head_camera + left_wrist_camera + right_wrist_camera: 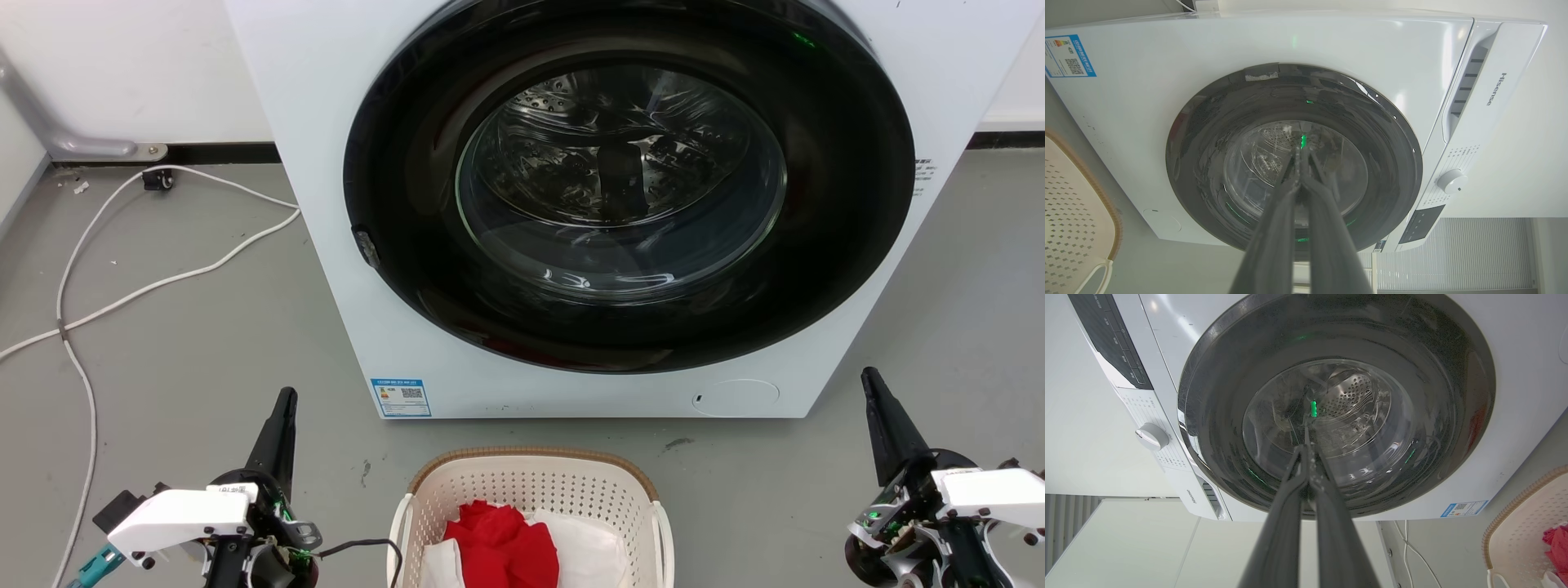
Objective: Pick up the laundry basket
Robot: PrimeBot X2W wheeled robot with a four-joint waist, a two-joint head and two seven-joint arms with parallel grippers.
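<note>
Basket [531, 486]: cream perforated plastic, brown-rimmed, white-handled; red cloth [502, 543], white cloth [588, 554] inside. L gripper [286, 395], R gripper [868, 376]: both clenched, empty.

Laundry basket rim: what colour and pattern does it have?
Brown with a woven look, topping the cream perforated laundry basket; the head view shows it best.

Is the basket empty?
No, the basket holds a red cloth and white cloths, as the head view shows.
</note>
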